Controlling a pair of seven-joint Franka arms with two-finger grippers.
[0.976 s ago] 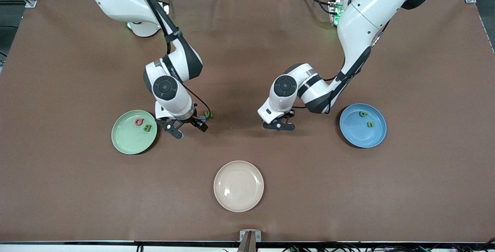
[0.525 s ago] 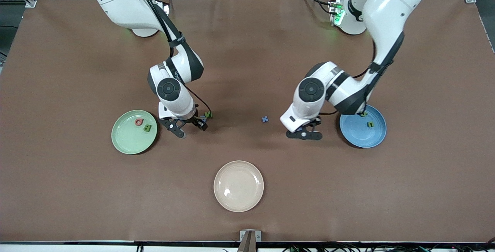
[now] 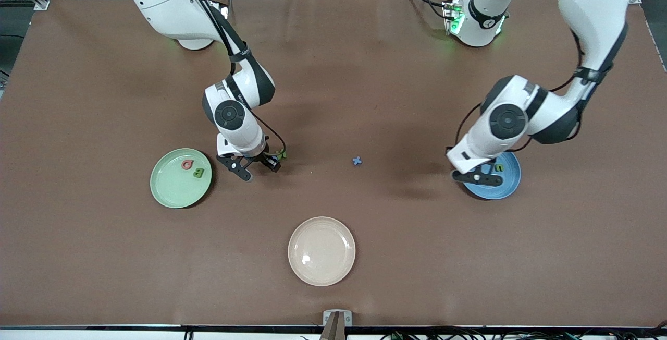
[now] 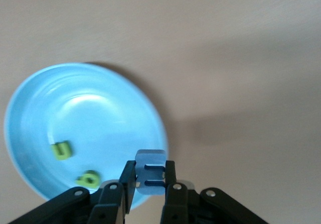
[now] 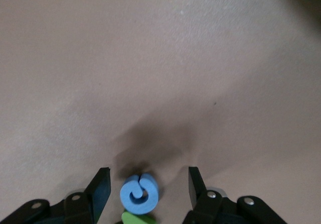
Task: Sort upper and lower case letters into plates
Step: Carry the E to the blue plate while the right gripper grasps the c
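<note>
My left gripper [image 3: 477, 177] hangs over the rim of the blue plate [image 3: 504, 186], at the edge toward the table's middle. It is shut on a blue letter E [image 4: 150, 170]. In the left wrist view the blue plate [image 4: 100, 118] holds two green letters [image 4: 62, 149] [image 4: 89, 178]. My right gripper [image 3: 258, 169] is low at the table beside the mint green plate [image 3: 169, 189]. It stands open [image 5: 147, 177] around a round blue letter [image 5: 139, 193], with gaps on both sides. A green letter [image 5: 138, 219] lies against that blue one. The green plate holds a red letter [image 3: 187, 164] and a green B [image 3: 198, 173].
A small blue cross-shaped letter [image 3: 357, 161] lies on the brown mat between the two grippers. A cream-beige plate [image 3: 321, 251] sits nearer the front camera, at the middle of the table, with nothing on it.
My left arm has swung from the table's middle to over the blue plate with the blue E, uncovering the cross-shaped letter. The right gripper's jaws have narrowed around the round blue letter.
</note>
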